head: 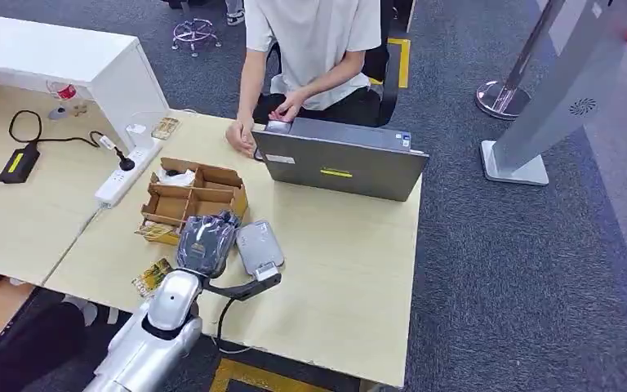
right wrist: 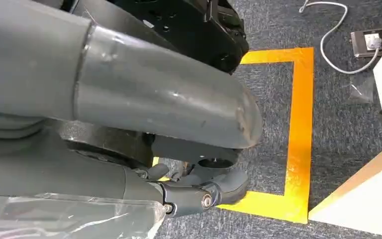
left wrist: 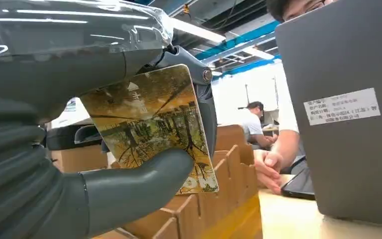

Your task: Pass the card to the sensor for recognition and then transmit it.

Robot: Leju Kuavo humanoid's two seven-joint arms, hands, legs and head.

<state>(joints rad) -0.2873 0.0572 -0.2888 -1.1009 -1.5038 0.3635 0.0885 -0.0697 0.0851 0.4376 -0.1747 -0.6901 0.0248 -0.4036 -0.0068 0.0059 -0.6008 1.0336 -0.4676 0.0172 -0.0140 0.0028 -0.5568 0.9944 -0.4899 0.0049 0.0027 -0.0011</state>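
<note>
The card (left wrist: 149,124) is held in the left hand (left wrist: 79,149), pinched between the thick thumb below and the darker fingers behind it, as seen in the left wrist view. In the head view, the left hand (head: 206,242) is located at lower centre-left of the frame, above the table (head: 351,269), just beside the grey sensor (head: 259,247) to its right and against the near edge of the cardboard box (head: 196,196). The card is therefore judged as picked up; it is not yet positioned over the sensor, which is seen uncovered beside the hand. Recognition at the sensor and the handover are judged as outstanding.

A second card (head: 152,278) is seen on the table at lower left of the hand. A person (head: 310,49) is seated at upper centre behind a laptop (head: 339,163), a probable recipient.

The right hand (right wrist: 129,109) is seen in the right wrist view hanging over the floor (right wrist: 328,99); nothing is seen in it, but whether the fingers are spread or curled cannot be told.
</note>
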